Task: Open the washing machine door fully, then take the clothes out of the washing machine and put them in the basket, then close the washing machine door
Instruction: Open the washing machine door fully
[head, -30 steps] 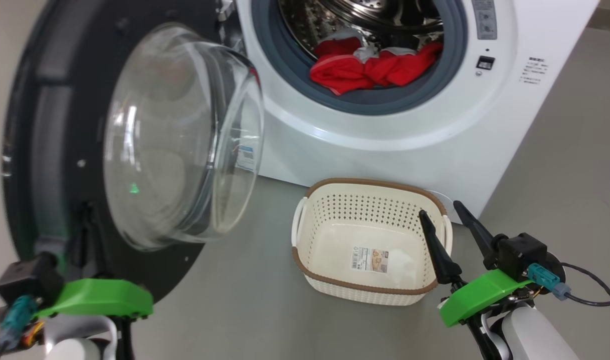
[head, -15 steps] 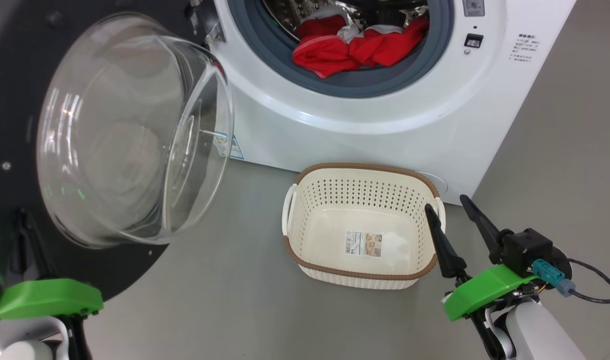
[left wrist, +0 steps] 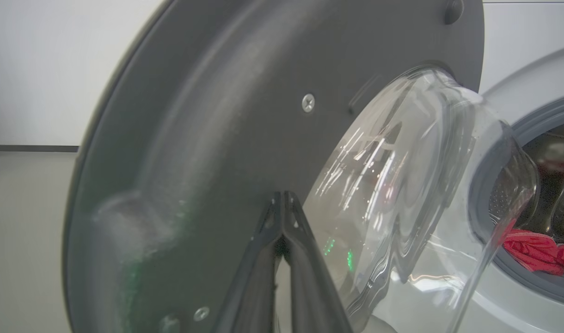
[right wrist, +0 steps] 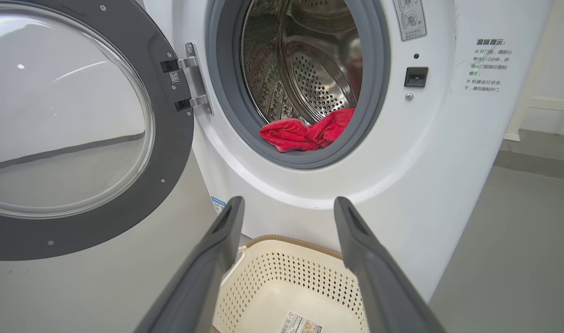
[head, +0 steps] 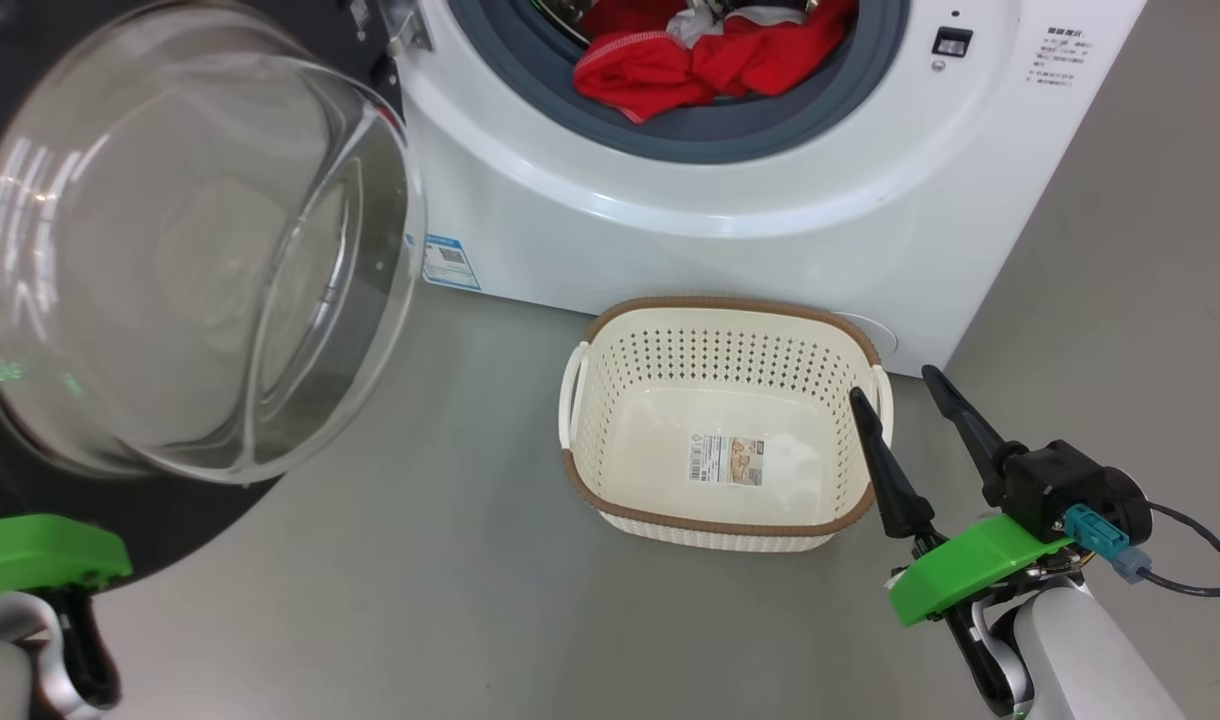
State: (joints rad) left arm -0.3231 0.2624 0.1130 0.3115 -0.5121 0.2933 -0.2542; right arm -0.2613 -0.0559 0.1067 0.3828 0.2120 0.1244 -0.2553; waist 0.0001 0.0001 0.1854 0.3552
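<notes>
The washing machine door (head: 190, 240) stands swung out to the left, its clear window bulging toward me. Red clothes (head: 700, 60) lie at the mouth of the white washing machine (head: 730, 240). The cream basket (head: 715, 372) sits on the floor in front of it with nothing but a paper label inside. My left gripper (left wrist: 284, 196) is shut, tips at the door's (left wrist: 194, 115) dark inner face beside the window. My right gripper (head: 895, 385) hangs open by the basket's right end. In the right wrist view the right gripper (right wrist: 287, 203) points over the basket (right wrist: 282, 277) toward the clothes (right wrist: 305, 134).
Grey floor (head: 450, 560) spreads between the door and the basket and to the machine's right (head: 1150, 280). A dark cable (head: 1200, 560) trails from my right wrist. A pale wall (left wrist: 41, 69) stands behind the door.
The door has swung further out to the left, and my left arm has gone left with it. The head camera has shifted a little. The right gripper has stayed open beside the basket.
</notes>
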